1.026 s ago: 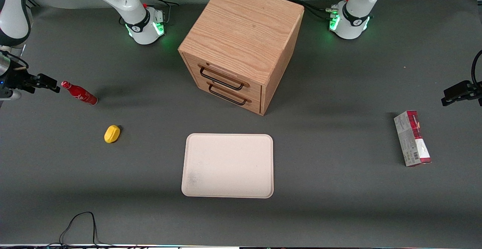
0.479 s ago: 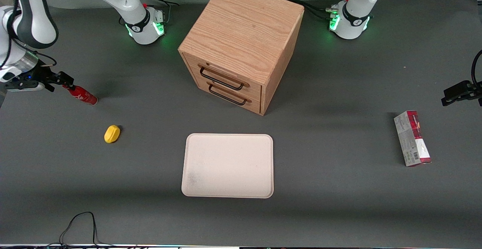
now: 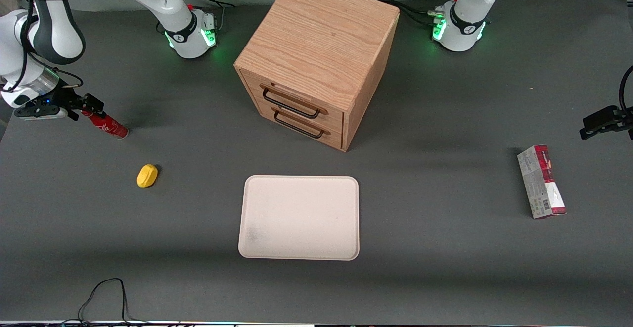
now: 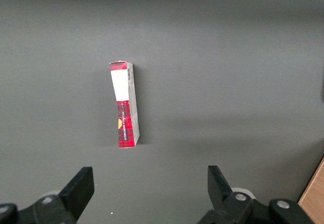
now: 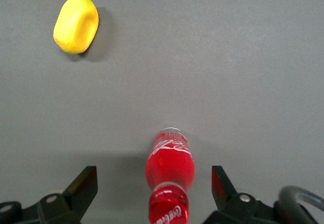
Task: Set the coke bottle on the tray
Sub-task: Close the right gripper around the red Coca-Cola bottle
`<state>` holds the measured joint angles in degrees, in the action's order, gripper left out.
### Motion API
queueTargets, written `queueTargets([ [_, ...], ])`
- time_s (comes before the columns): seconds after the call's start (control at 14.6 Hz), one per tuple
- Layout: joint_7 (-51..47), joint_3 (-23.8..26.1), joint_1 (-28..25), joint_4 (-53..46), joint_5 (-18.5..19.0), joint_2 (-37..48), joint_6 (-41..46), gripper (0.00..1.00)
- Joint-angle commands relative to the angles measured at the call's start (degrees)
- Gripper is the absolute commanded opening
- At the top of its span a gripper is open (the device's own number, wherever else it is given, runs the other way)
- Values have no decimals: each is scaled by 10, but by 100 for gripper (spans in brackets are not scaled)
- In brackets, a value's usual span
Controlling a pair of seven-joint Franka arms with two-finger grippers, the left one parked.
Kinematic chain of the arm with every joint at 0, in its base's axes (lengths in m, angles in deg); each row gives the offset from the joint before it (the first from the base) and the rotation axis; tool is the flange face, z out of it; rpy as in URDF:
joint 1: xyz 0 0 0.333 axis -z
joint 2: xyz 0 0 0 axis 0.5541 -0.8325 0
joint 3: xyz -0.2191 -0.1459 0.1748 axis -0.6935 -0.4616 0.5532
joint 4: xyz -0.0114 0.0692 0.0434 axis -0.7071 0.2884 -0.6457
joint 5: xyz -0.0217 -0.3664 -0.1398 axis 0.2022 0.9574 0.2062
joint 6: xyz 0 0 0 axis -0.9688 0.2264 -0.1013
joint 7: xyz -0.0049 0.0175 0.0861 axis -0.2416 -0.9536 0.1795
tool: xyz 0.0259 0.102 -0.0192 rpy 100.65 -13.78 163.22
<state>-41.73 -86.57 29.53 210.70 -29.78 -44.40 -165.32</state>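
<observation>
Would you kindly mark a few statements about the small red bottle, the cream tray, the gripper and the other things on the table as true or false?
1. The small red coke bottle lies on the dark table, not on the flat cream rectangular tray. True.
2. The right arm's gripper is open, a finger on each side of the bottle's capped end. True.
3. The tray already holds the yellow rounded object. False: the tray carries nothing; that object sits on the table, nearer the front camera than the bottle.
4. The wooden two-drawer cabinet has a drawer pulled out. False: both are shut.
</observation>
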Motion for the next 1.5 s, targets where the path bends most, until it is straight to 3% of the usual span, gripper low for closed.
queueTargets([
  [0.0, 30, -15, 0, 11, 12, 11, -8, 96],
  [0.14, 33, -16, 0, 11, 12, 8, -6, 94],
  [0.27, 33, -16, -1, 10, 13, 6, -5, 81],
  [0.48, 36, -16, -1, 10, 15, 2, -5, 14],
  [0.55, 40, -16, -1, 10, 22, -1, -4, 0],
  [0.82, 37, -15, 0, 4, 42, -3, 1, 0],
  [1.09, -4, -7, -7, -58, 37, -3, 86, 0],
  [1.23, -35, 22, -12, -111, 36, -4, 139, 0],
  [1.44, -88, 89, -13, -242, -16, -32, 249, 0],
])
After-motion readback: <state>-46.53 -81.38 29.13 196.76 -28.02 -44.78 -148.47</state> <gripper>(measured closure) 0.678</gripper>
